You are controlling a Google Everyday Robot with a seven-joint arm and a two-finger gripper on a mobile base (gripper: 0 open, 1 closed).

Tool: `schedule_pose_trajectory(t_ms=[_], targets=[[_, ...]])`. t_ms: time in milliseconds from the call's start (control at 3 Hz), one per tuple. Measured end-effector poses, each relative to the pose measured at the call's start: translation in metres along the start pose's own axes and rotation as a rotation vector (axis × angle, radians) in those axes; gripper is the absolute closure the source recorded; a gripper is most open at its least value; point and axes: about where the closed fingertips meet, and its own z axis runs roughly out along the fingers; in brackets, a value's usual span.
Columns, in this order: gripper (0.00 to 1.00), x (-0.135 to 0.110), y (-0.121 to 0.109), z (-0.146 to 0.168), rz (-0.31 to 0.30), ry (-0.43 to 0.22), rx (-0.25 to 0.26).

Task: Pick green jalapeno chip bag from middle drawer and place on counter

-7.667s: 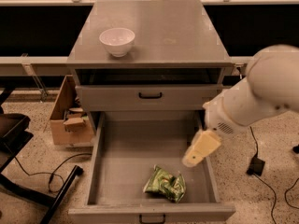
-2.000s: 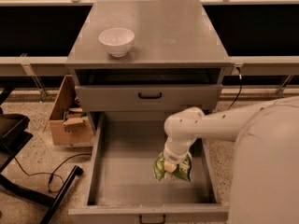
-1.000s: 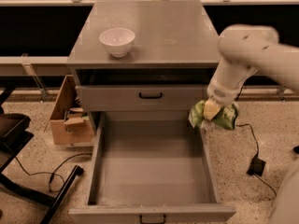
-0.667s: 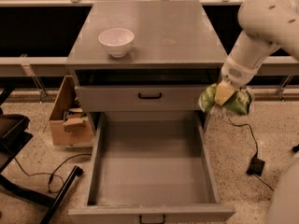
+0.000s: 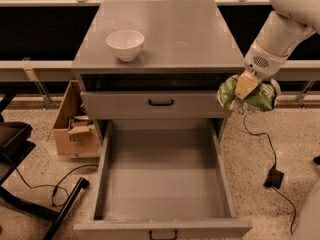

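Observation:
The green jalapeno chip bag hangs in the air at the cabinet's right side, just below counter level. My gripper is shut on the bag, its yellowish fingers pressed into the bag's top. The white arm reaches in from the upper right. The middle drawer is pulled open below, its grey floor bare. The counter is the flat grey top of the cabinet, to the left of and slightly above the bag.
A white bowl stands on the counter's left part. A shut drawer front with a black handle sits above the open drawer. A cardboard box stands on the floor at left. A black cable and plug lie at right.
My gripper lifted the bag out of the drawer, then carried it up and to the right, past the cabinet's right edge. The drawer floor is now bare.

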Motion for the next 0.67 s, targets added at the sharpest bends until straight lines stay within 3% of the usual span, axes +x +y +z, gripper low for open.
schedule_pose_trajectory(t_ms=[667], targets=[[1.0,-0.018,-0.059,-0.056,0.09,-0.041,0.126]])
